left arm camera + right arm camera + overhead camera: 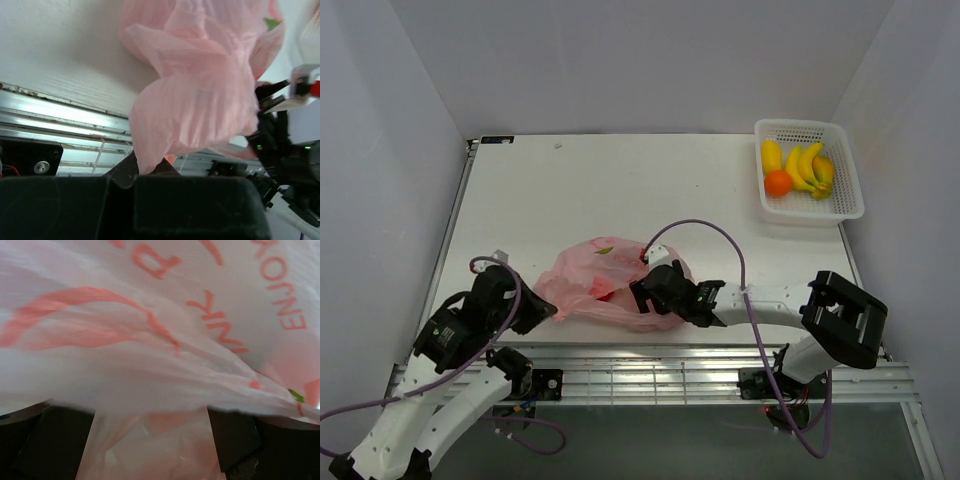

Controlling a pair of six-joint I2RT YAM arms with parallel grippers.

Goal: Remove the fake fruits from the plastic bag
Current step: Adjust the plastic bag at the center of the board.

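Note:
The pink plastic bag (pixel 600 278) lies crumpled at the table's near edge. Something red (pixel 603 293) shows through its film, and a small green patch (pixel 605 250) near its top. My left gripper (pixel 540 310) is shut on the bag's left edge; in the left wrist view the film (pixel 200 100) is pinched at the fingertips (pixel 145 171). My right gripper (pixel 643 293) is pushed into the bag's right side, open. In the right wrist view the printed film (pixel 160 340) drapes over its fingers (pixel 232 437) and fills the gap. A banana bunch (pixel 807 168) and an orange (pixel 778 183) lie in the basket.
The white perforated basket (pixel 845 205) stands at the back right corner and also holds a yellow oval fruit (pixel 772 154) and an orange-green one (pixel 824 172). A metal rail (pixel 650 360) runs along the near table edge. White walls enclose the table.

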